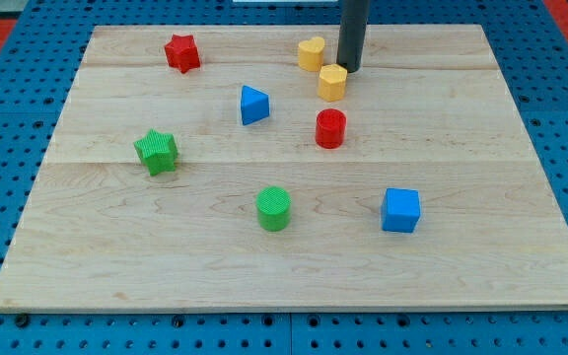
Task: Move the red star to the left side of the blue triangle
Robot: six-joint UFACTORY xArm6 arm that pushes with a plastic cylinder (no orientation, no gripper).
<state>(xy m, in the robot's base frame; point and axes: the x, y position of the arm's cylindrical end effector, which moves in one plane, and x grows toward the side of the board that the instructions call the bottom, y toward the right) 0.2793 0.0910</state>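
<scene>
barely begun, i judge: the red star [181,52] sits near the table's [461,256] top edge, at ten o'clock from the blue triangle [253,105] and well apart. my tip [349,68], a bare rod end effector with nothing to open or close, stands just right of two yellow blocks [312,53], far from the star at its three o'clock.

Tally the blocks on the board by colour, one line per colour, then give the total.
Red: 2, the red star and the red cylinder
Yellow: 2, one and another
Blue: 2, the blue triangle and the blue cube
Green: 2, the green star and the green cylinder
Total: 8
</scene>
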